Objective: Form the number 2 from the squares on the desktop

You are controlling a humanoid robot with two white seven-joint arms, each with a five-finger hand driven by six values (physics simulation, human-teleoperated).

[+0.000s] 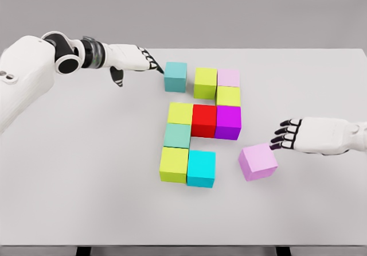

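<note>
Left hand: at ten o'clock, fingers extended, holding nothing, tips touching the teal cube.
Teal cube: just apart from the top row.
Block figure: centre of the counter; bottom row lacks its right square.
Pink cube: at four o'clock, askew.
Right hand: fingers slightly curled, empty, touching it.
Next: likely push both cubes inward.

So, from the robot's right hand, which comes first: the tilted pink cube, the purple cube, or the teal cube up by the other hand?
From the right hand:
1. Tilted pink cube, at its fingertips.
2. Purple cube, middle row's right end.
3. Teal cube, far top left, by the left hand.
</note>
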